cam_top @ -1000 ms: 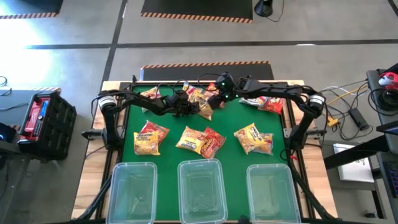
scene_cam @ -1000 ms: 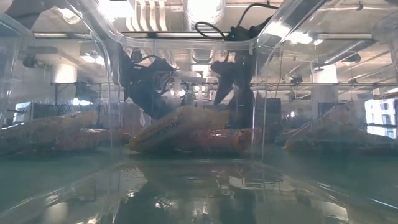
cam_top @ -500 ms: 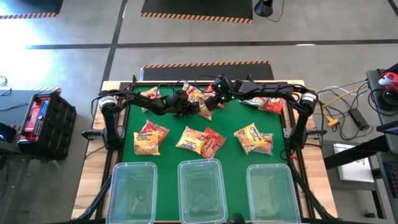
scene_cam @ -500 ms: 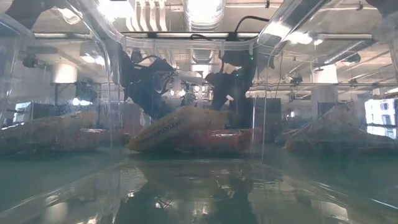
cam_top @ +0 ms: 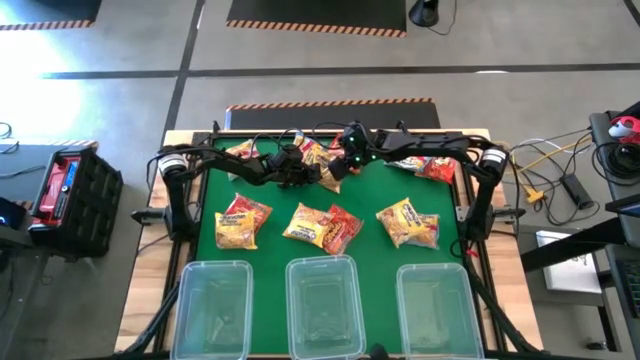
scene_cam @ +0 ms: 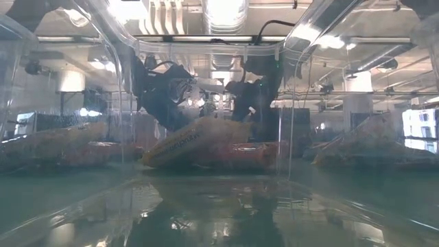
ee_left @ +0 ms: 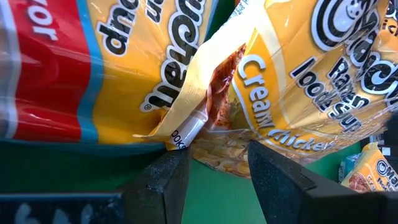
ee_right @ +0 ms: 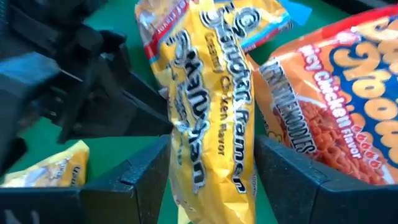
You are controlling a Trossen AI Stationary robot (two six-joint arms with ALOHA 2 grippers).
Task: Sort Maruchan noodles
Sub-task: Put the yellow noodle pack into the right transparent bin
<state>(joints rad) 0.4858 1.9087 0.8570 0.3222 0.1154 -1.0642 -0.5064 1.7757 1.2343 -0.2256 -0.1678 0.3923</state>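
The right gripper (ee_right: 211, 186) stands with fingers spread on either side of a yellow Creamy Chicken ramen packet (ee_right: 211, 112), whose long axis runs straight ahead between them. The left gripper (ee_left: 214, 171), half parted, touches the same heap of packets from the opposite side, gripping nothing visible.

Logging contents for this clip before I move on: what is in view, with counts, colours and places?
Noodle packets: about a dozen, exact count unclear; yellow, red and orange; three groups across mid-mat, a pile at the far edge.
Bins: three, clear, in a row at the near edge; nothing visible inside.
Mat: one, green, covering the table.
Black case: one, with red inside, on the floor left of the table.
Left gripper: at the far pile, fingers at a yellow packet's edge.
Right gripper: at the same pile, fingers straddling a yellow packet.
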